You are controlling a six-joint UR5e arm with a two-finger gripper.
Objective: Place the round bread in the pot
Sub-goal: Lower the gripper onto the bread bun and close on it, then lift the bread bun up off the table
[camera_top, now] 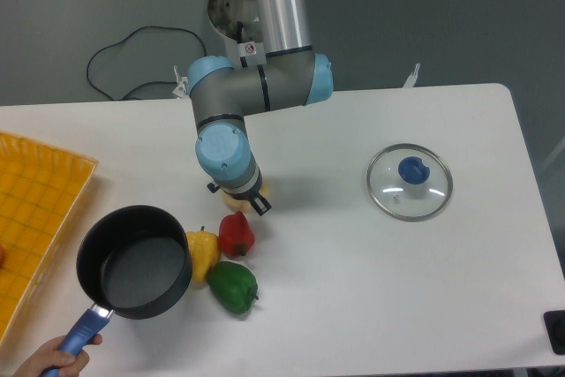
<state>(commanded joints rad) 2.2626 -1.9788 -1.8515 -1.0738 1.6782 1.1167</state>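
One white table fills most of what we see, and over its far side hangs the grey-and-blue UR5e arm, bent down toward the middle. At nine o'clock an orange-yellow tray juts in from the left edge. Next in size comes the pot, black with a dark grey inside, sitting at about seven o'clock with nothing in it; its blue handle runs toward the bottom edge, where a human hand grips it. At three o'clock, well apart from everything else, lies the round glass lid with its blue knob. The gripper is down at the table near the centre, and we cannot tell how its jaws stand, since the wrist hides them. The round bread shows only as a pale sliver right beside the gripper, at one o'clock of the pot. Just beside the pot, at its three o'clock, we find three peppers clustered: green pepper, red pepper, yellow pepper.
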